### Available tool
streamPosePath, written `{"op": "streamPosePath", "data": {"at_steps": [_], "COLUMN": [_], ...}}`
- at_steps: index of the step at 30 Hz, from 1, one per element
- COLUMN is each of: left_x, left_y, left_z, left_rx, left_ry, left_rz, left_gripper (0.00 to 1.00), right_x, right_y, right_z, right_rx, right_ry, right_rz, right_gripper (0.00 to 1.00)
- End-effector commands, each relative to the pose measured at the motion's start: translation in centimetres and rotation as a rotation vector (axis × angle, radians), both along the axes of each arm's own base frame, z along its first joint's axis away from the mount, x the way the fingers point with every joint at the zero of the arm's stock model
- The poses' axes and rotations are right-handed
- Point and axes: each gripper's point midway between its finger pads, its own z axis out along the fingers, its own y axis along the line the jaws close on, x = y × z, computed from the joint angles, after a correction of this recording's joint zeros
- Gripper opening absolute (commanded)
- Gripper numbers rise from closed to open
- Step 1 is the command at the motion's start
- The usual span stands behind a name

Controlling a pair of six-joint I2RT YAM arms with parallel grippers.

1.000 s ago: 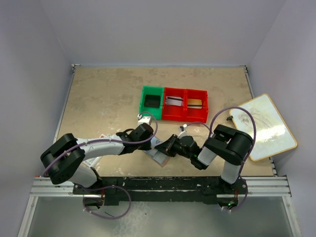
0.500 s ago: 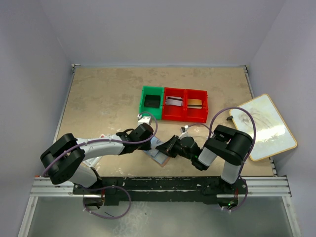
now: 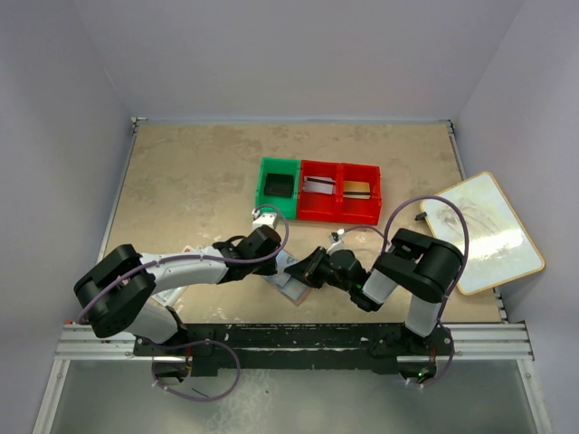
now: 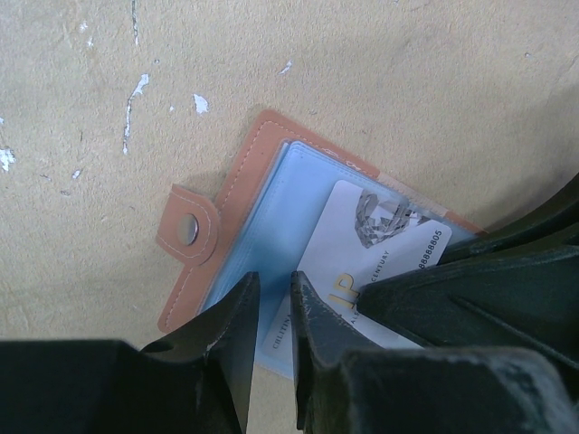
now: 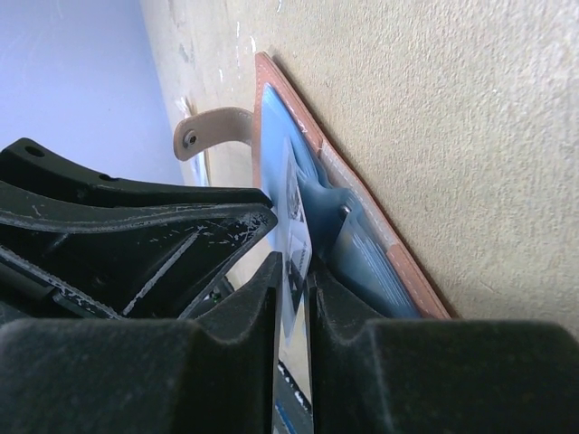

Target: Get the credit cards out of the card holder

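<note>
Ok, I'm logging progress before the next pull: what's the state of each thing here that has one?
card holder: open, flat on the table, snap tab undone.
white card: partly out of its pocket.
right end effector: closed on the white card.
left end effector: closed narrowly on the card holder's lining.
green bin: something black in it.
red bins: something flat in each.

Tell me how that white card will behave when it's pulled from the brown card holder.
The card is probably stiff: it stands straight and unbent where it is pinched by the right pincer. It looks thin and glossy, so it may slip. The card holder looks soft and light, so it could drag along.
</note>
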Motion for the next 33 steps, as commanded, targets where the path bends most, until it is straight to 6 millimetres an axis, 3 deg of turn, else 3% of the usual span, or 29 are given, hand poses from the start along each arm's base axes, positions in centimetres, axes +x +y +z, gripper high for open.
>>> {"op": "streamPosePath", "data": {"at_steps": [1, 9, 22, 26, 33], "left_x": [0.0, -0.2, 0.3, 0.9, 2.4], "left_y": [-0.8, -0.3, -0.3, -0.3, 1.7], "left_z": [1.2, 0.9, 1.6, 3.4, 8.7], "left_rx": [-0.041, -0.019, -0.017, -0.053, -0.045], "left_ry": [-0.006, -0.004, -0.036, -0.092, -0.236], "left_rz": [-0.006, -0.002, -0.006, 0.011, 0.078], "left_gripper": [0.18, 0.18, 0.20, 0.24, 0.39], "right_x": [0.5, 0.0, -1.5, -0.6, 2.0], "right_y": [0.7, -0.2, -3.3, -4.0, -8.5], "right_z": [0.6, 1.1, 2.5, 5.8, 10.7], "right_rx": [0.024, 0.029, -0.076, -0.103, -0.276], "right_ry": [-0.024, -0.038, -0.091, -0.237, -0.516], "right_rz": [-0.001, -0.012, -0.002, -0.015, -0.166], "right_gripper": [0.16, 0.02, 0.00, 0.00, 0.00]}}
